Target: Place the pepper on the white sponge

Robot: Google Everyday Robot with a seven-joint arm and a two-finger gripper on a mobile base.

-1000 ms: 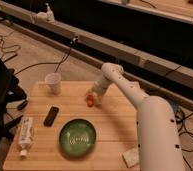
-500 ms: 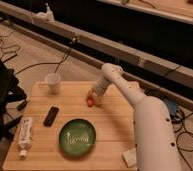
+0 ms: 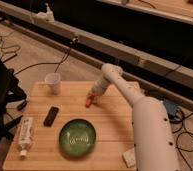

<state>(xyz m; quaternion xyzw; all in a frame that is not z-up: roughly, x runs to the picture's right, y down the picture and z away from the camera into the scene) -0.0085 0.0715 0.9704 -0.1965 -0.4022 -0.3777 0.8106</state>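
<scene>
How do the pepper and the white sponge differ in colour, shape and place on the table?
Colour: the pepper is orange-red, the white sponge is off-white. Shape: the pepper is thin and elongated, the white sponge is a blocky rectangle. Place: the pepper lies mid-table with the gripper shut on its upper end; the white sponge sits free near the front right corner. Both are small and on the wooden table.

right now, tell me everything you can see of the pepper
The pepper is small, elongated, orange-red and smooth-looking. It sits tilted near the rear middle of the wooden table, its upper end in the robot's hand, which is shut on it. Its lower end seems to rest on the wood. It is behind the green plate, apart from it, and far from the white sponge at the front edge.
</scene>
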